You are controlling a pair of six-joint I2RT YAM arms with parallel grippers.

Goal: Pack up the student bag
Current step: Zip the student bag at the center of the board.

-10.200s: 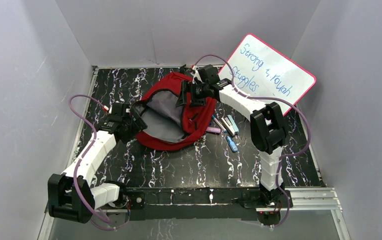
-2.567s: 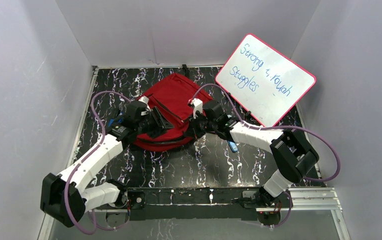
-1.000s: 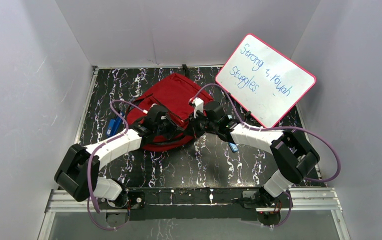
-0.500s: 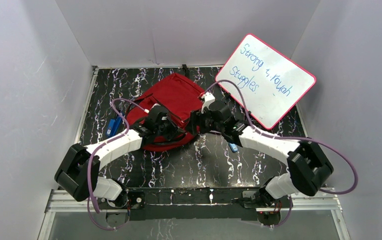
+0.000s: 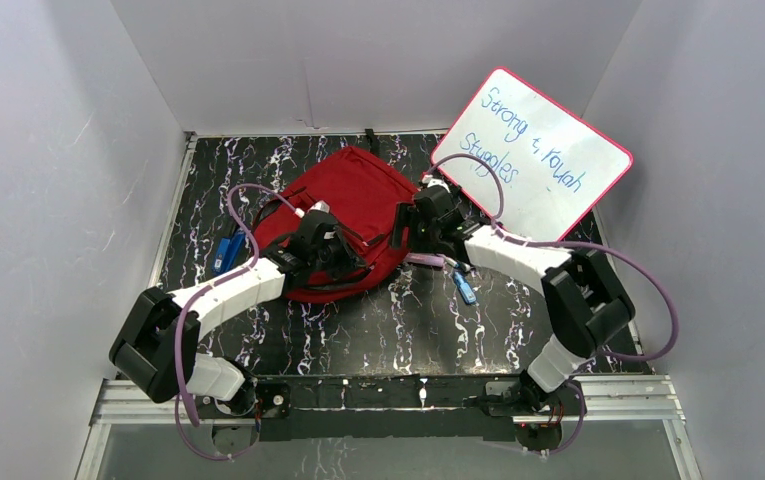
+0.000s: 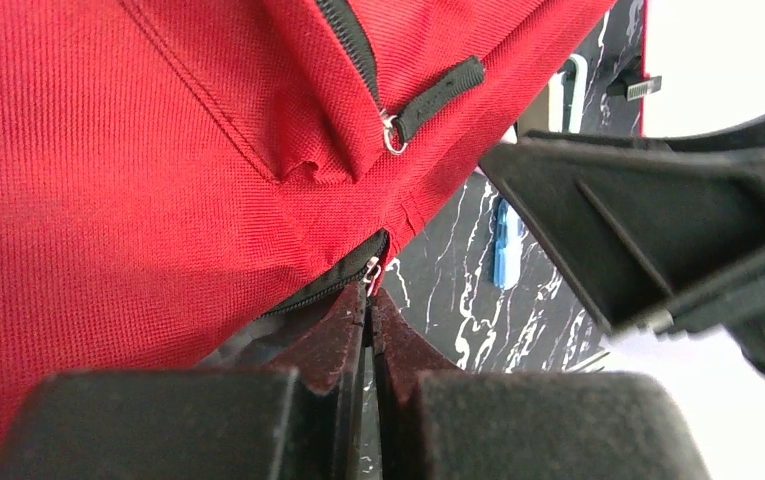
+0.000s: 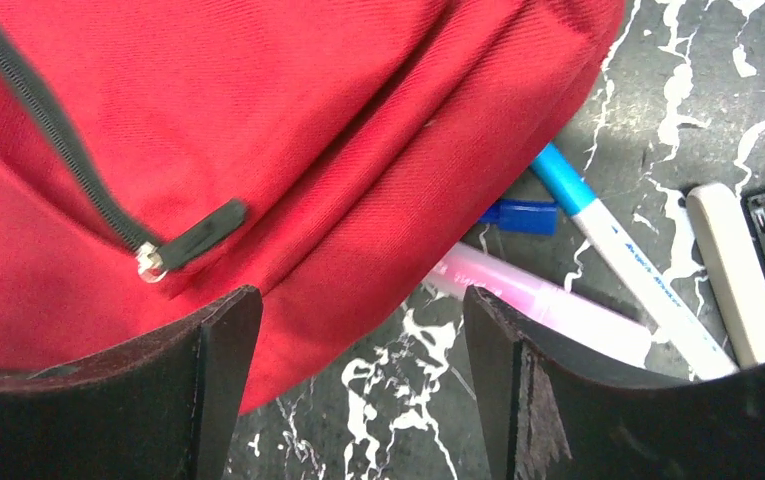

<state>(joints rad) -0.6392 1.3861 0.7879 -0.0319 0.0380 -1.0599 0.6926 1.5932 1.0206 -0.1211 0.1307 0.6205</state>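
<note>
The student bag, red fabric with dark zippers, lies flat at the middle back of the table. My left gripper is at its near edge, shut with its fingertips pinched at the metal slider of the main zipper; the pull tab is hidden between them. A front-pocket zipper tab lies above. My right gripper is open at the bag's right edge, with one finger over the fabric and the other over bare table. Nothing sits between its fingers.
A pink highlighter, a blue-capped marker, a blue clip and a white block lie right of the bag. A blue item and another rest on the table. A whiteboard leans at the back right.
My right gripper has closed slightly and pulled back to the right along the bag's edge. My left gripper has closed at the zipper after moving to the right. The bag's mouth, open earlier, is flat now.
</note>
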